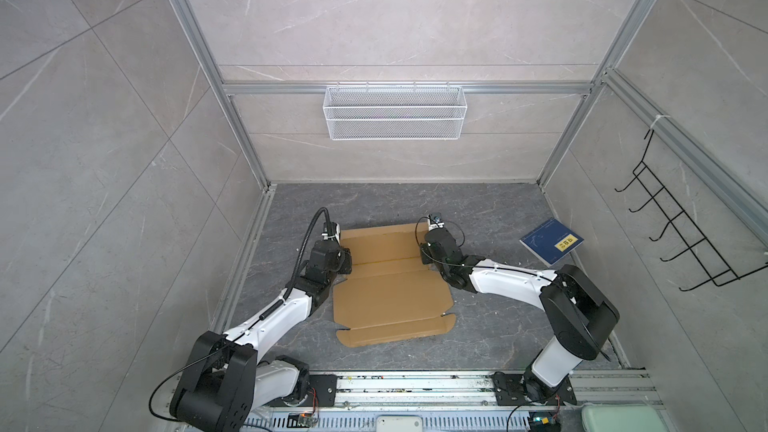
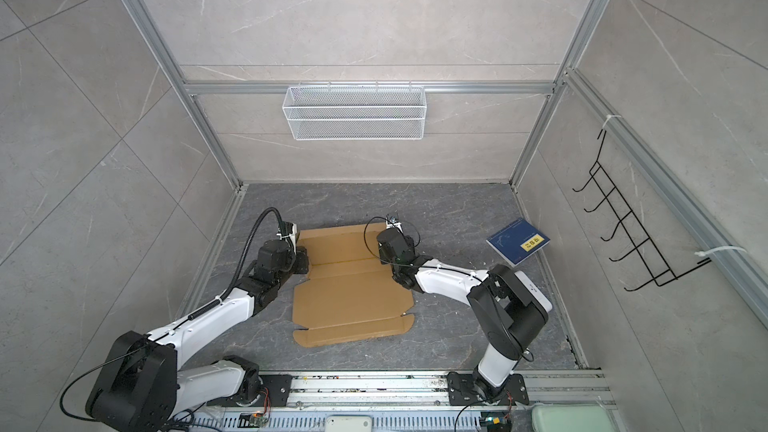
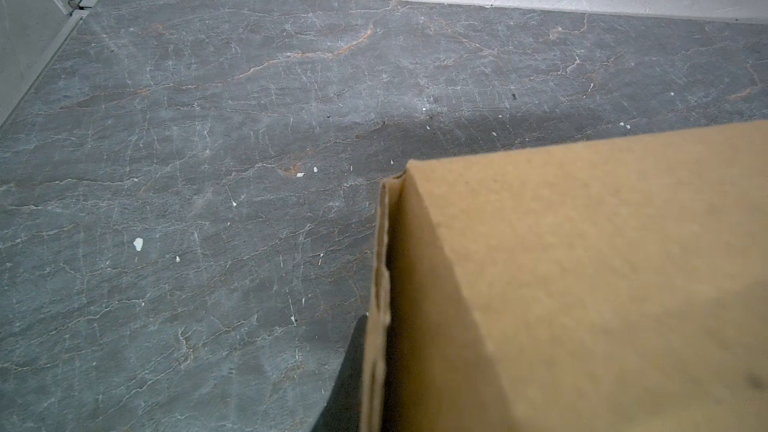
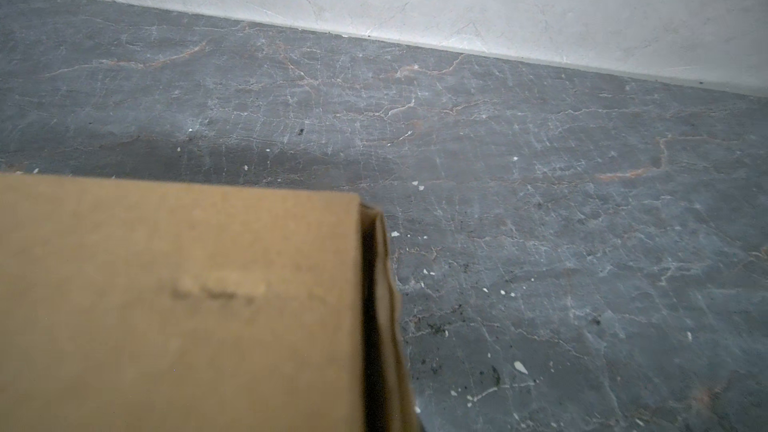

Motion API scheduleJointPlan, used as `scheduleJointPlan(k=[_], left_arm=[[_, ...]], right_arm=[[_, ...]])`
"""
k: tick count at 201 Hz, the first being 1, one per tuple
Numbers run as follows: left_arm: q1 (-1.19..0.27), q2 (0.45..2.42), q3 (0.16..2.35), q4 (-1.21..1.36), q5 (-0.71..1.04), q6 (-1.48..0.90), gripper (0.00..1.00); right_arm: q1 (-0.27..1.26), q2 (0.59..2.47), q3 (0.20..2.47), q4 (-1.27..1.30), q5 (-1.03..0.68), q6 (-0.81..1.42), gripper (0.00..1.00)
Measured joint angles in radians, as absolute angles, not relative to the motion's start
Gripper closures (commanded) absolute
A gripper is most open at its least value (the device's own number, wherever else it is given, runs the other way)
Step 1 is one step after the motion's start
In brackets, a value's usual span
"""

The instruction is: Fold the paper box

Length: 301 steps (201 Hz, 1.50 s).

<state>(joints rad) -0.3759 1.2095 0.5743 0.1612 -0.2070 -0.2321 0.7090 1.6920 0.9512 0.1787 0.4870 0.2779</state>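
The paper box (image 1: 390, 288) (image 2: 349, 292) is a brown cardboard sheet lying mostly flat on the dark stone floor, with creases and flaps. My left gripper (image 1: 344, 261) (image 2: 301, 261) is at its far left edge and my right gripper (image 1: 423, 253) (image 2: 380, 251) at its far right edge. In the left wrist view a raised side flap of the box (image 3: 582, 284) runs edge-on into the left gripper (image 3: 374, 409), with one dark finger (image 3: 343, 388) showing beside it. In the right wrist view the box (image 4: 187, 305) has its side flap edge in the right gripper (image 4: 386, 409). Both are shut on cardboard.
A dark blue book (image 1: 550, 241) (image 2: 518, 241) with a yellow label lies at the right by the wall. A white wire basket (image 1: 395, 112) hangs on the back wall and a black hook rack (image 1: 681, 234) on the right wall. The arms' metal rail (image 1: 415, 384) runs along the front.
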Motion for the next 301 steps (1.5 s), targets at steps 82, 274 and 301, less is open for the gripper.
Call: scheduleJointPlan(k=[82,274,301], left_arm=[[-0.377,1.21,0.574,0.149,-0.217,-0.248,1.0],[-0.379,1.211,0.582,0.141,-0.211,-0.248,1.0],[-0.379,1.212,0.587,0.135,-0.217,-0.248,1.0]], right_arm=[[0.702,1.667,0.92,0.181,0.492,0.311,0.6],[0.729,1.705,0.939,0.155,0.538,0.321,0.69],[0.726,1.7,0.907,0.164,0.501,0.337,0.64]])
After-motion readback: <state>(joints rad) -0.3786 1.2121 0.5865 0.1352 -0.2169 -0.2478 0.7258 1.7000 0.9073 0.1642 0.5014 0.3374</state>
